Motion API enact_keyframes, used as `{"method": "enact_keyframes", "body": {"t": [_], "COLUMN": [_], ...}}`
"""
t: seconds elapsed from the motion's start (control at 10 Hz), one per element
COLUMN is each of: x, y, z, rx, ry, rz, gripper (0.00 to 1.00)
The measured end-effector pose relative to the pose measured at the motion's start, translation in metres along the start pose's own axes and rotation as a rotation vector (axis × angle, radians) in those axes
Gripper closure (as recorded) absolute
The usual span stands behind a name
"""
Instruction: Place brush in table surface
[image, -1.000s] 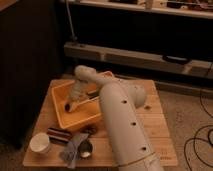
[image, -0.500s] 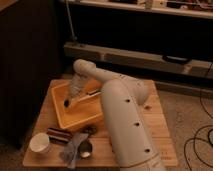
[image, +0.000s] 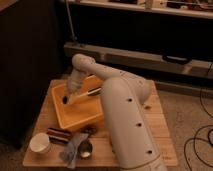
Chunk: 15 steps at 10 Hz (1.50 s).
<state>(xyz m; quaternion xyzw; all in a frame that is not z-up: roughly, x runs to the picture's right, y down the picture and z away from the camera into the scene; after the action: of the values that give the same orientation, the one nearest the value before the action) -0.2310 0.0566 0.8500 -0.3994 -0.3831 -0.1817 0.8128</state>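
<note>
The yellow bin (image: 75, 117) stands on the left half of the wooden table surface (image: 156, 120). Above the bin's floor hangs the brush (image: 86, 93), with a pale handle running right and a small dark round head (image: 65, 99) at the left. My gripper (image: 73, 91) reaches down into the bin from the arm's elbow at the back and grips the brush handle, close to the head. The white arm (image: 125, 125) crosses the middle of the table and hides the bin's right side.
At the table's front left are a white cup (image: 40, 143), a dark can (image: 59, 135), a grey cloth (image: 72, 148) and a round metal item (image: 86, 148). A dark shelf unit (image: 140, 55) stands behind the table. Cables (image: 200, 140) lie on the floor at the right.
The gripper has moved up inside the bin. The brush has been lifted with the gripper; the other objects have not moved.
</note>
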Motion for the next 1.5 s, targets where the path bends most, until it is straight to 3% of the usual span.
{"method": "enact_keyframes", "body": {"t": [0.1, 0.2, 0.6, 0.9, 1.1, 1.4, 1.5], "x": [-0.003, 0.004, 0.049, 0.055, 0.048, 0.011, -0.001], "y": [0.0, 0.002, 0.014, 0.023, 0.028, 0.029, 0.031], "z": [-0.003, 0.006, 0.058, 0.061, 0.045, -0.007, -0.035], "rx": [0.001, -0.005, 0.008, 0.031, 0.039, 0.054, 0.061], "ry": [-0.001, 0.001, 0.013, 0.036, 0.058, 0.081, 0.092], "rz": [-0.001, 0.002, 0.002, -0.017, -0.033, -0.053, -0.054], "gripper": [0.9, 0.9, 0.9, 0.9, 0.9, 0.9, 0.9]}}
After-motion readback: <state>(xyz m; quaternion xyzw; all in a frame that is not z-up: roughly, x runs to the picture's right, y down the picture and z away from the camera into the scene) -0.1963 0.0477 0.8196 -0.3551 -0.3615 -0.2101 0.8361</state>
